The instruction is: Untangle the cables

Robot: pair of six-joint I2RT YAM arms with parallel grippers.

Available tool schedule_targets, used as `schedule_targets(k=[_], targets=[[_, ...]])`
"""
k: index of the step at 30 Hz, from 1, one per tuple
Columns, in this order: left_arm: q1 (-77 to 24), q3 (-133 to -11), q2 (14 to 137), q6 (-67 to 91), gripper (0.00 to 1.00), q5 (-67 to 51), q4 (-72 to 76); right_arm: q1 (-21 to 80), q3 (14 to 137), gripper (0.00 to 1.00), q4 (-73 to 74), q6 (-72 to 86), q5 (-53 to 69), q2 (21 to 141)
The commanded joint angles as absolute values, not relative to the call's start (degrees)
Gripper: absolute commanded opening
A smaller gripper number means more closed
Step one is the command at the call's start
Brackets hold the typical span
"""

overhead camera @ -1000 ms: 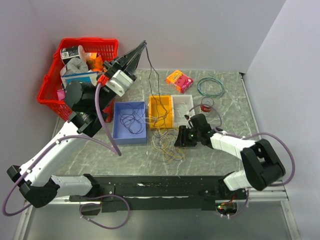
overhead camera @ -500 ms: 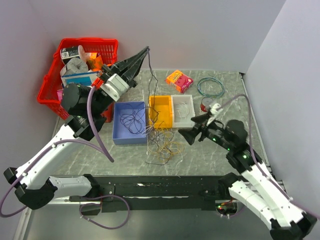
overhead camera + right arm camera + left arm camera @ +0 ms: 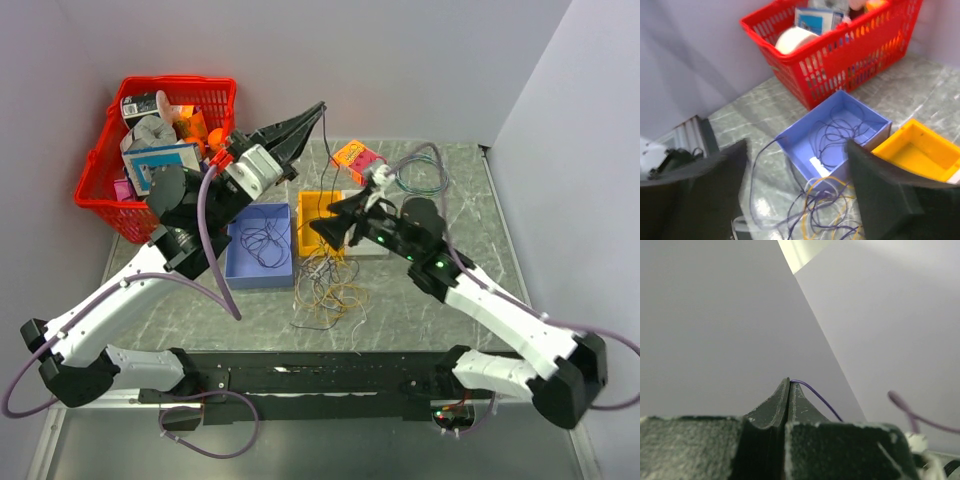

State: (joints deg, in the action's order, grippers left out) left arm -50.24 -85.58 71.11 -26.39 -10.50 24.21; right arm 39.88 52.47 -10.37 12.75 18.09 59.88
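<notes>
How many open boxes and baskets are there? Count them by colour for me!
Blue box: 1
Yellow box: 1
White box: 1 (mostly hidden behind the arm)
Red basket: 1
Total: 4

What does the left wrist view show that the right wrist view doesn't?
Left wrist only: the left gripper shut on one purple cable. Right wrist only: the open right gripper, the red basket, blue tray, yellow tray and the tangled cables. Shared: dark purple cable and the pale walls.
</notes>
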Motion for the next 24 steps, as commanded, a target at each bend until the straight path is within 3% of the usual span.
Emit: schedule_targets(k=[1, 2, 3, 16, 24], targets=[[-51.2, -88.9, 70.8, -25.0, 0.01, -7.9, 27.9, 40.1, 53.2, 0.61, -14.9, 16.8, 14.9, 67.1], [-51.2, -89.4, 71.2, -25.3, 0.01, -7.6, 29.3, 40.0, 52.9, 0.43, -14.5, 18.0, 13.8, 68.4], [-51.2, -89.6, 71.3, -26.4, 0.01, -7.5, 30.0, 39.8, 52.6, 0.42, -14.1, 18.7, 12.8, 70.3], [-51.3, -93.2, 72.6, -37.7, 0.01, -9.7, 44.0, 37.5, 44.5, 0.38, -15.4, 24.0, 13.2, 82.1], [-51.3, -94.8, 72.8, -50.0, 0.01, -4.1, 40.9, 36.0, 40.4, 0.26, -10.7, 24.3, 12.0, 81.0]])
